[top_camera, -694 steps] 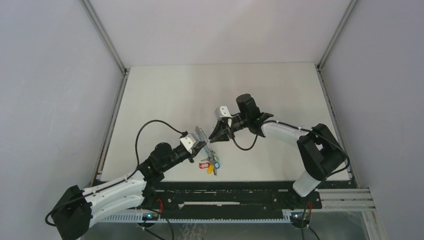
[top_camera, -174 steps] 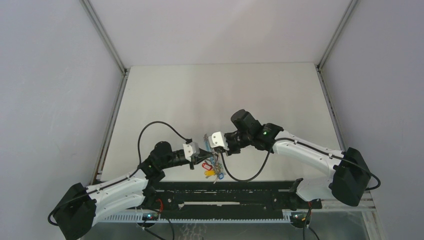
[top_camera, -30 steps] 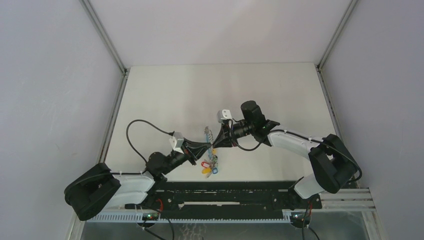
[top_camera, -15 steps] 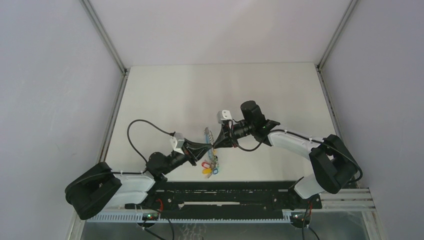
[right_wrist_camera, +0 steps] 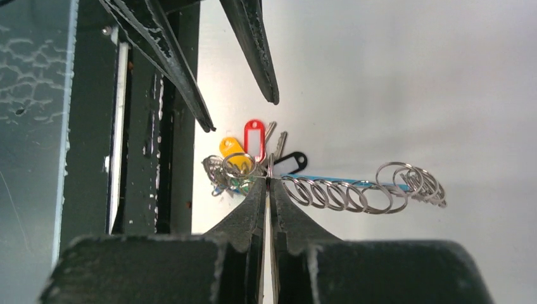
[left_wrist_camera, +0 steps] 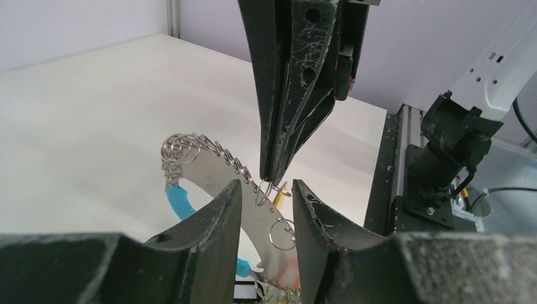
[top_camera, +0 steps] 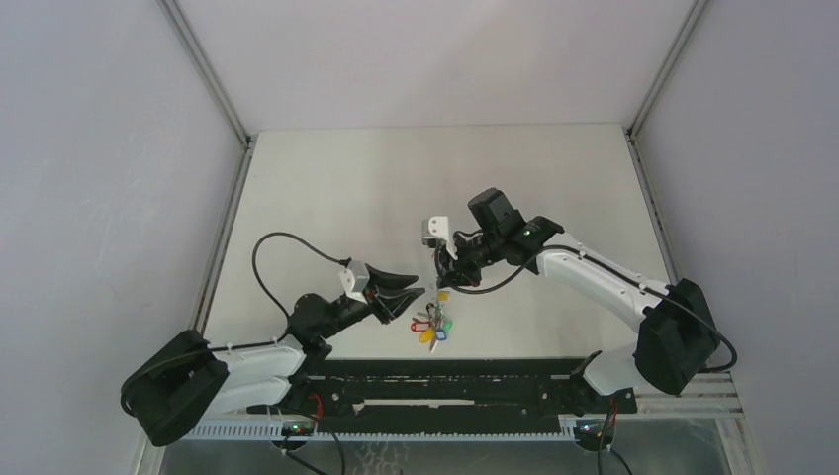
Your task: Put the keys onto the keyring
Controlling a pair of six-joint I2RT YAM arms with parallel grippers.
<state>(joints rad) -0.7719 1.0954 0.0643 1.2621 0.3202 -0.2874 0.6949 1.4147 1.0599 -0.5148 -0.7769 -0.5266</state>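
**One thin pinch, one open partner: the slip is the danger**

The right gripper (right_wrist_camera: 269, 182) is clamped tip-to-tip on a thin wire ring of the keyring (right_wrist_camera: 354, 192), and the whole bunch hangs off that single pinch. The left gripper (top_camera: 419, 286) sits just beside it, fingers partly open, gripping nothing.

Biggest worry, I'd say: the load swings or twists round that narrow grip, the ring slides out, and everything drops to the table (top_camera: 326, 198).

Next one down: the left fingers close in and meet the right's tips, which stand right between them in the left wrist view. A knock there could jar the ring loose.

Smaller again: the string of looped rings trails off sideways with the blue band (left_wrist_camera: 179, 201), and it could snag a finger.

And the keys (top_camera: 433, 329)? They're bunched below the pinch with the red tag (right_wrist_camera: 254, 140) and black tag (right_wrist_camera: 290, 163). Whether the green and yellow ones are properly threaded, I can't tell: too tangled, too small.
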